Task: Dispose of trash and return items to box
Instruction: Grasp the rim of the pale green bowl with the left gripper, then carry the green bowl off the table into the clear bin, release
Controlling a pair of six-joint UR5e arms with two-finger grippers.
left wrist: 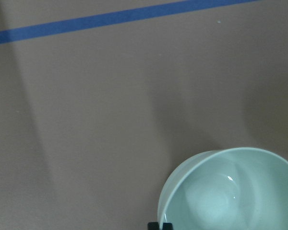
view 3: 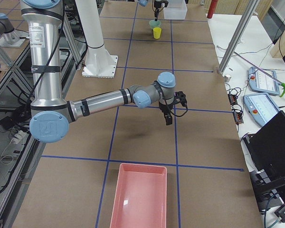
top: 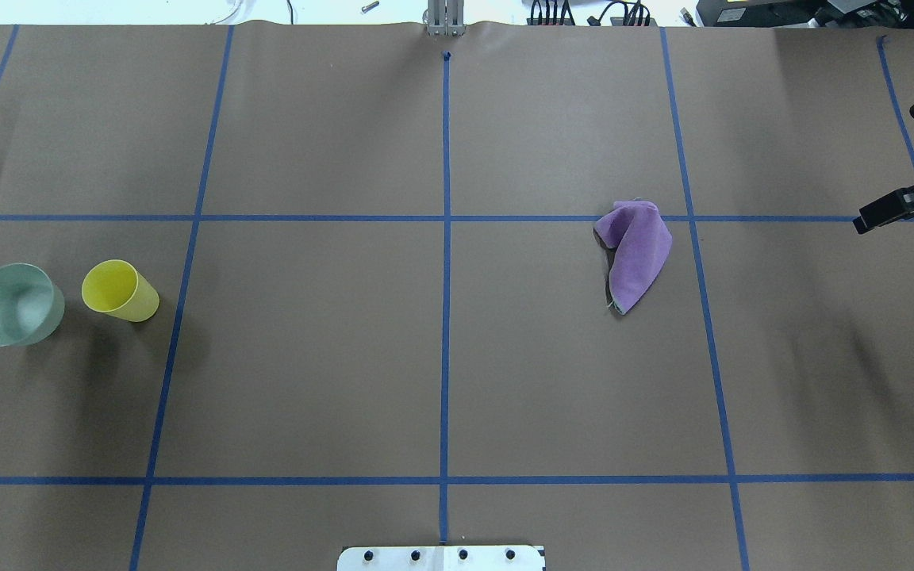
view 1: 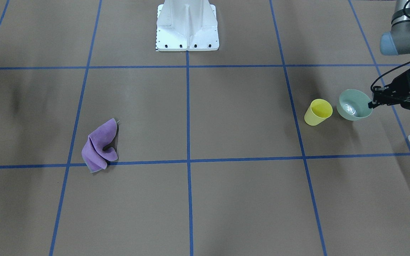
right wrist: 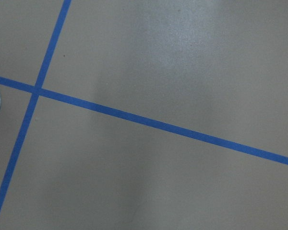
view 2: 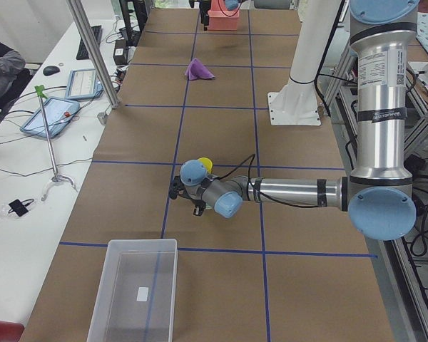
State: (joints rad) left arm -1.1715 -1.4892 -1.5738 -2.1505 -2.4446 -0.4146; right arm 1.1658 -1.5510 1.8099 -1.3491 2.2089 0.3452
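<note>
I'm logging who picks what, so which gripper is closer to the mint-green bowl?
Left. The left gripper is at the rim of the mint-green bowl; the right gripper hangs at the table's opposite end, beyond the purple cloth.

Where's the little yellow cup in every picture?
Front-facing: the small yellow plastic cup is right of centre.
Overhead: cup on the left side.
Exterior left: cup at centre, peeking over the left arm's blue wrist joint.
Exterior right: cup at the top, far end.
Both wrist views: not in them.
Landmark: the mint-green plastic bowl beside it.
</note>
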